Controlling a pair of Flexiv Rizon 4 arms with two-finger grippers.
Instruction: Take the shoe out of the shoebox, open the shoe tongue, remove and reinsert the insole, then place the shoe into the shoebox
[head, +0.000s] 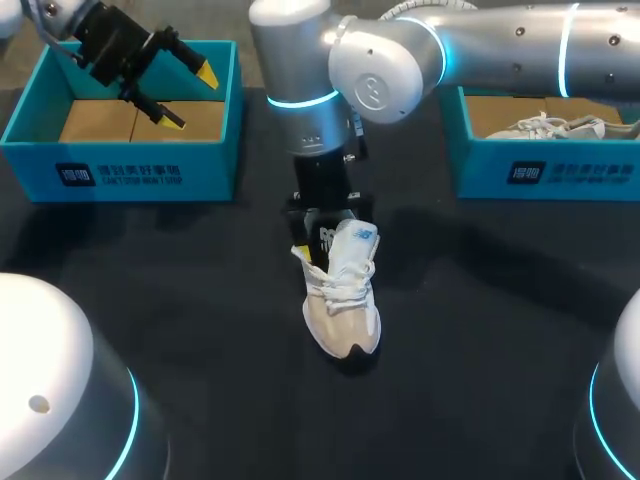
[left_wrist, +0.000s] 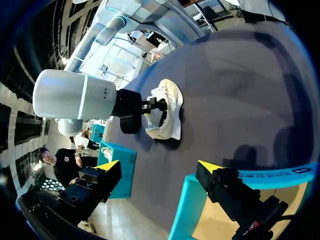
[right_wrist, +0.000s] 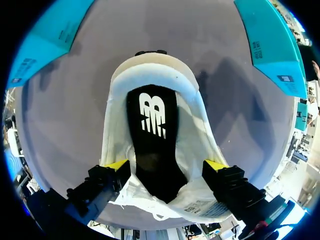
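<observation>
Two teal boxes flank the work: the left shoebox (head: 120, 165) and the right shoebox (head: 540, 175), each well apart from the right gripper (right_wrist: 166, 165), one on either side of it. Directly under that gripper a white sneaker (head: 345, 300) sits on the dark table (head: 200, 300), its heel beneath the wrist and its toe pointing away toward the near side. The gripper is released, not clamped on the sneaker. The tongue (right_wrist: 197, 202) is lifted off the opening (its label faces up), and the black insole (right_wrist: 150, 125) lies inside. Dark tabletop shows all round the sole's edge. The left gripper (head: 188, 97) hangs released, tips spread, above the left shoebox's cardboard floor (head: 100, 122). The right shoebox holds a second sneaker (head: 545, 128).
</observation>
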